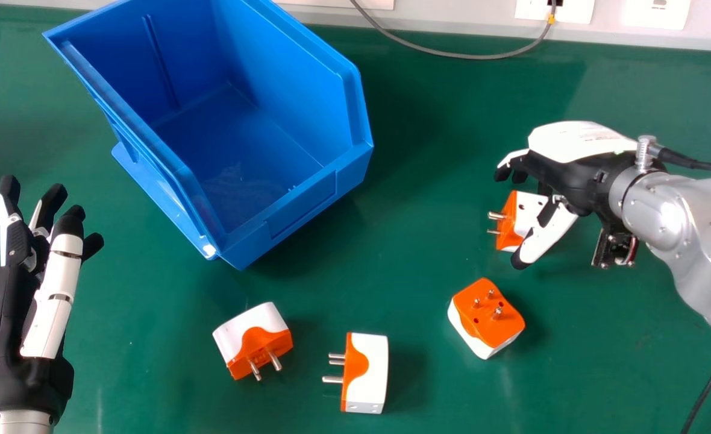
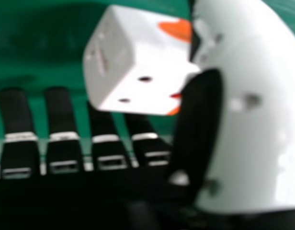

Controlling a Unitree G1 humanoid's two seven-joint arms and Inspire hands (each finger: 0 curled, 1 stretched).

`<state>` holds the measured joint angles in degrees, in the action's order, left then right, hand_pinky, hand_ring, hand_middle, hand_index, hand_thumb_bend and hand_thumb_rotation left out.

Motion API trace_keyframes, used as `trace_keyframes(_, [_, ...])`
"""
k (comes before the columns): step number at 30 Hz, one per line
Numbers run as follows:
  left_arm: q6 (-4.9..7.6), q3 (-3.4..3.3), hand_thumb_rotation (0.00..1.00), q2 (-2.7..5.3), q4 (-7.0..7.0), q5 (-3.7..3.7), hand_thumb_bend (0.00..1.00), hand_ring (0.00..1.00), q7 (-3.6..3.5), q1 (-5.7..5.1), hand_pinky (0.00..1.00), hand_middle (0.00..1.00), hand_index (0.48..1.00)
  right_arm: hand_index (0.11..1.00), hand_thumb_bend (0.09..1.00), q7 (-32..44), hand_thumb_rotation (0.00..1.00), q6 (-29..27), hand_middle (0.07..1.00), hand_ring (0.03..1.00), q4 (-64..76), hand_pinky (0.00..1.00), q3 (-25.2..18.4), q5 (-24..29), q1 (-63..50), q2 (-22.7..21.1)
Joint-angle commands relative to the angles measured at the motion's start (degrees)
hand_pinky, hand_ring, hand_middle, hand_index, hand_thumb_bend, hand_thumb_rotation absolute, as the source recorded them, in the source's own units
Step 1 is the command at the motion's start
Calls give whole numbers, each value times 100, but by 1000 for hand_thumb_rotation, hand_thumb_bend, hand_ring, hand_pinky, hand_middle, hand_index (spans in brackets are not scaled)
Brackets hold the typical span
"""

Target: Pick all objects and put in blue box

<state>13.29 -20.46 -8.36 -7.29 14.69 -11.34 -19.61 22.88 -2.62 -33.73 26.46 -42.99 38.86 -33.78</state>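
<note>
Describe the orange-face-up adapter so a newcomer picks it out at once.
On the green table, find the blue box, then look right, to the near side of the robot's right hand. The orange-and-white adapter there has its pins pointing upward; the other three adapters' pins point sideways.

Robotics lab or workshop, can't tell which. Evidence: glossy green worktop (image 1: 416, 241), white wall plates (image 1: 657, 12) at 1 o'clock, grey cable (image 1: 470, 56) near 12 to 1 o'clock, blue box (image 1: 307, 205) parts-bin style at 11, silver robot forearm (image 1: 687, 217) at 3.
</note>
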Motion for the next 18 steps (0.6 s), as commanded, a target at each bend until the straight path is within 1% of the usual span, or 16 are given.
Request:
trace_keyframes(1, [124,-39,699,-44,-125,37,282,947,-28,4,874,978,967,817,659,-6,263,-42,805,683,66,525,-6,-20,90,-14])
trace_keyframes(7, [125,-26,718,-19,-148,88,288,948,-66,20,876,979,971,809,651,-184,250,-229,790,665,-104,504,130,-159,158,-39])
trace_keyframes(9, [126,-30,732,-21,-131,110,298,949,-84,39,880,980,973,783,634,-305,209,-312,761,650,-184,500,155,-200,172,-41])
trace_keyframes(10, [126,-33,735,-24,-129,112,297,950,-85,45,881,981,974,764,625,-384,177,-356,741,640,-228,498,162,-220,173,-37])
trace_keyframes(11, [126,-35,735,-27,-129,113,297,950,-84,47,881,981,974,764,625,-439,177,-390,741,640,-262,498,163,-237,174,-32])
trace_keyframes(12, [133,-37,734,-27,-125,110,297,950,-82,47,882,981,975,744,615,-532,142,-437,713,618,-310,485,168,-265,172,-27])
trace_keyframes(14, [110,-32,734,-13,-158,93,297,950,-50,38,882,981,975,744,615,-791,142,-573,713,618,-432,485,199,-344,179,-39])
trace_keyframes(15, [99,-32,734,-12,-160,101,297,950,-45,46,882,981,975,744,615,-943,142,-652,713,618,-536,485,230,-388,201,-44])
trace_keyframes(16, [92,-32,728,-13,-160,107,291,951,-42,52,884,982,975,721,602,-1045,113,-711,668,589,-618,465,254,-415,224,-45])
trace_keyframes(18, [92,-31,728,-15,-154,118,291,951,-45,63,884,982,975,721,602,-1201,113,-813,668,589,-750,465,279,-459,257,-44])
